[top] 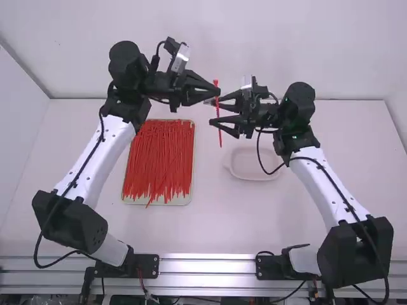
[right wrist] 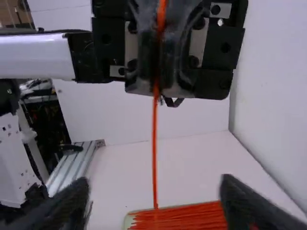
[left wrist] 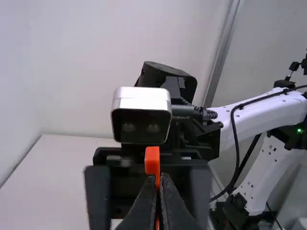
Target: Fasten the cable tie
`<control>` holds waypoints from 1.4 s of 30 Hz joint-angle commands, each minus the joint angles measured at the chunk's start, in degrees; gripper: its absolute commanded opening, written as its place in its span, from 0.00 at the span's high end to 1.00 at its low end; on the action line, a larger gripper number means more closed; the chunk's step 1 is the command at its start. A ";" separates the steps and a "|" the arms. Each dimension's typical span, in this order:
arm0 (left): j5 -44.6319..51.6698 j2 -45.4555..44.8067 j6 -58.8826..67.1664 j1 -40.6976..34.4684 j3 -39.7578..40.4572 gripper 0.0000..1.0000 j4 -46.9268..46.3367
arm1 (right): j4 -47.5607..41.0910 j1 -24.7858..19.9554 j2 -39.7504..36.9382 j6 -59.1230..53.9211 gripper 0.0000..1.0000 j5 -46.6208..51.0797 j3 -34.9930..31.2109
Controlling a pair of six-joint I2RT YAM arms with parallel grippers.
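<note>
Ties first: you have one thin red plastic cable tie (top: 218,124) up in the air, standing roughly upright above the table, between the flat tan tray (top: 188,201) and the shallow white plastic dish (top: 254,170). The rest lie in a loose heap of red cable ties (top: 159,162) on that tray, too many and too overlapped for you to count. One tray, one dish, two arms.

Your left gripper (top: 212,96) is clamped on the raised tie near its upper part. In the left wrist view the two fingers are pressed together with the red strip pinched between them, and a short squared end sticks up above them. Your right gripper (top: 219,115) is partly open, one finger either side of the tie, not touching it as far as the high view shows.

You can make out that that squared end is the tie's head. The fingers only partly hide the strip below the pinch in the left wrist view. In the right wrist view the strip runs off the top edge, its lower tip overlaps the heap, and the right fingers (right wrist: 67,208) are blurred.
</note>
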 commanded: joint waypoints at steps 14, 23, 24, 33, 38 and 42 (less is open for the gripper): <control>-2.05 0.11 -1.75 0.50 1.29 0.92 0.94 | 0.11 -0.11 0.44 1.16 1.00 0.68 1.55; -3.67 0.11 -9.38 0.50 1.29 0.88 10.14 | 6.45 -0.81 0.44 6.82 1.00 1.42 1.55; -3.80 0.09 -9.44 0.50 1.29 0.89 10.60 | 6.56 -0.79 0.44 6.91 1.00 1.53 1.55; -3.89 0.11 -9.88 0.02 1.29 0.87 11.32 | 7.82 -0.79 0.44 6.88 1.00 1.68 1.55; -5.49 0.11 -9.90 0.24 1.29 0.81 11.61 | 7.80 -0.81 0.44 6.86 1.00 1.68 1.55; -5.44 0.11 -10.56 -0.20 1.29 0.81 12.66 | 7.82 -0.79 0.44 6.64 1.00 1.68 1.55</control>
